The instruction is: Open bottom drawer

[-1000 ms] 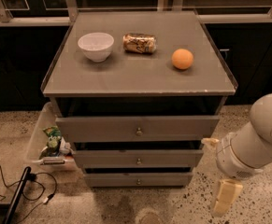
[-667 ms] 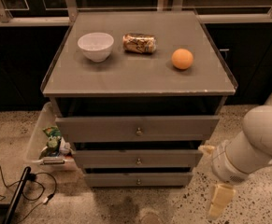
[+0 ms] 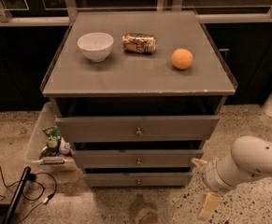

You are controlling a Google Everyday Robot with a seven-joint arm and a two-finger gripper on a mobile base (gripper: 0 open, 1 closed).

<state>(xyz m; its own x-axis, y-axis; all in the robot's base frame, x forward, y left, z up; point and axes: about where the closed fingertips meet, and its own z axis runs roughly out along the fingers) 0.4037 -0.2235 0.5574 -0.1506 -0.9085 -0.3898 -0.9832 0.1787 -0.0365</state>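
Standing against the dark cupboards, the one grey table [image 3: 140,80] carried three loose things on its top and had three drawers in its front. The bottom drawer [image 3: 110,179], the lowest and slimmest of the three, looked closed, just above the floor under the middle drawer [image 3: 105,158] and the top drawer [image 3: 98,126]. The single white arm [image 3: 254,162] reached in low from the right, probably because the target sat so low. Its one gripper [image 3: 201,186] hung beside the right end of the bottom drawer with both fingers spread wide, holding nothing and well apart from the knob [image 3: 138,181]. On the top were one white bowl [image 3: 95,45], one can [image 3: 139,43] lying on its side, and one orange [image 3: 182,59], each apart from the others. Each drawer had one small knob, three in all.
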